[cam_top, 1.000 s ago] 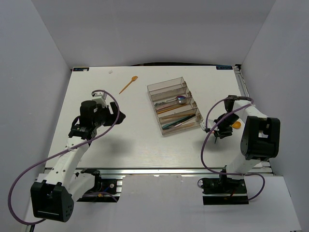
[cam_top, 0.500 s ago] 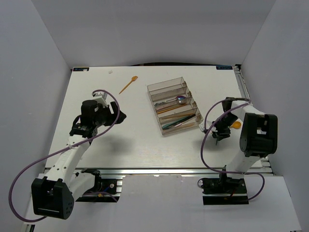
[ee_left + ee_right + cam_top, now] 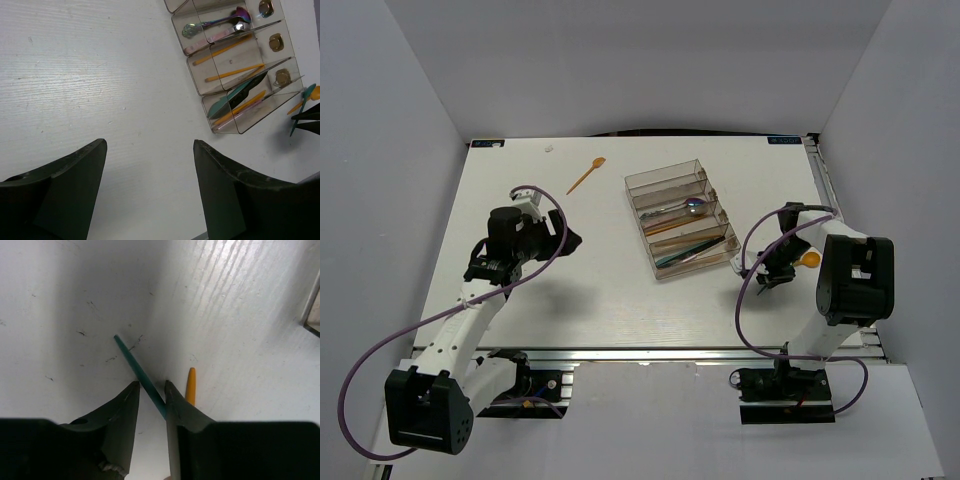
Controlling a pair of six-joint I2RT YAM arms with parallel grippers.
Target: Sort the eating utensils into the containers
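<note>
The clear brownish tray (image 3: 660, 178) stands right of the table's middle. Its containers hold orange, teal and shiny utensils (image 3: 227, 50). Right of the tray, my right gripper (image 3: 151, 384) points down at the table. Its jaws stand narrowly open around the slim handle of a teal utensil (image 3: 134, 364), which touches the right finger. An orange utensil (image 3: 190, 385) lies just beside it. A lone orange spoon (image 3: 586, 175) lies far back, left of the tray. My left gripper (image 3: 150, 142) hovers wide open and empty over bare table, left of the tray (image 3: 240, 131).
A metal rail (image 3: 825, 185) runs along the table's right edge, close to my right arm. The purple cables (image 3: 750, 300) loop beside both arms. Grey walls enclose the table on three sides.
The right arm's wrist has settled slightly lower and nearer the two utensils beside the tray. The left arm has barely moved.
</note>
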